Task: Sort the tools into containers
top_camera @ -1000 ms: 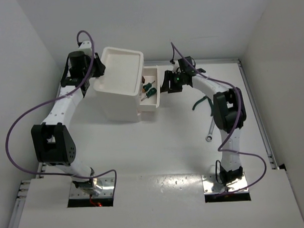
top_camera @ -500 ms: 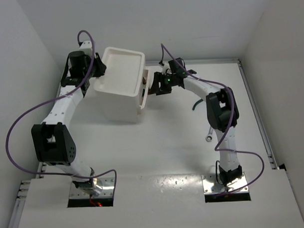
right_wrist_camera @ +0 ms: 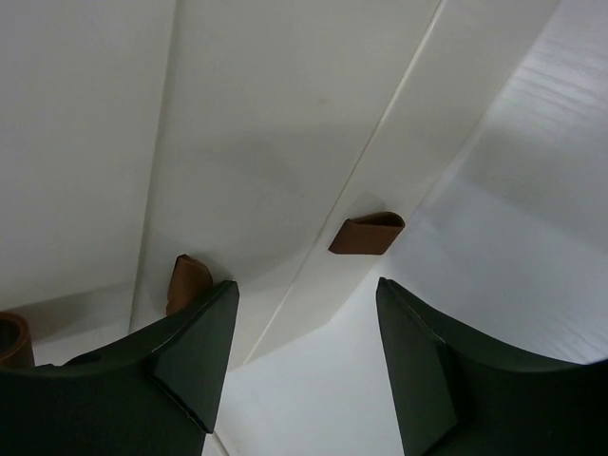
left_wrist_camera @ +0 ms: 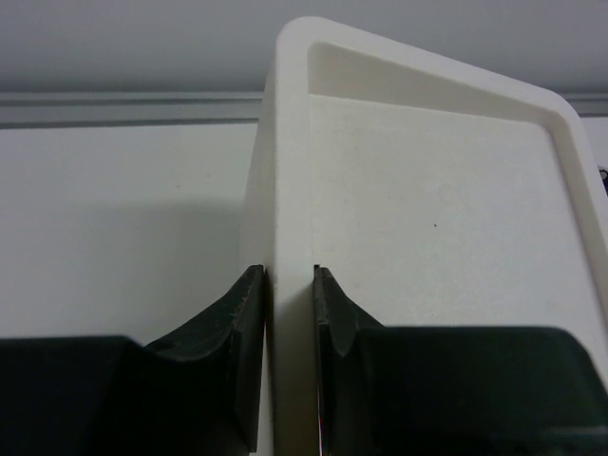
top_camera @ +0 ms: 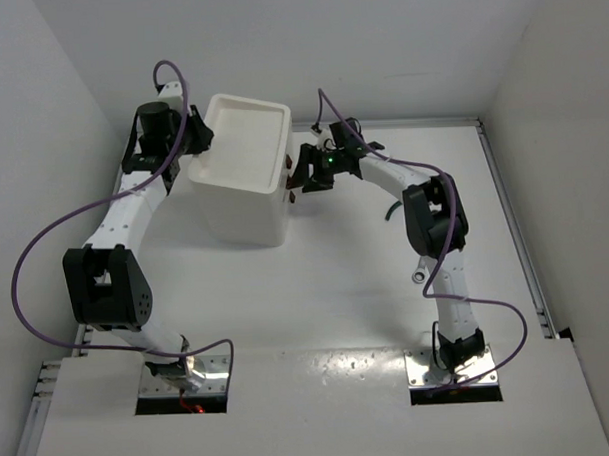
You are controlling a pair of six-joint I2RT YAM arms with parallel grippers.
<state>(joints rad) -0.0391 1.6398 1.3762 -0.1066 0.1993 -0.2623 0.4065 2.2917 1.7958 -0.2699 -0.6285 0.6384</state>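
Note:
The white cabinet (top_camera: 245, 195) stands at the back left with its shallow tray top (top_camera: 249, 135) bare. Its drawers are shut. My left gripper (top_camera: 196, 152) is shut on the tray's left rim (left_wrist_camera: 290, 142), one finger each side. My right gripper (top_camera: 299, 175) is open at the drawer fronts, its fingertips (right_wrist_camera: 201, 342) astride one dark red handle (right_wrist_camera: 367, 234). A green-handled pliers (top_camera: 390, 214) and a silver wrench (top_camera: 418, 275) lie on the table, partly hidden behind my right arm. The screwdrivers and the yellow-and-black pliers are out of view.
White walls close in the table on the left, back and right. A raised rail (top_camera: 515, 231) runs along the table's right edge. Purple cables loop from both arms.
The open drawer holding two green-handled screwdrivers has slid shut into the cabinet as my right gripper moved left against its front. The left gripper has not moved.

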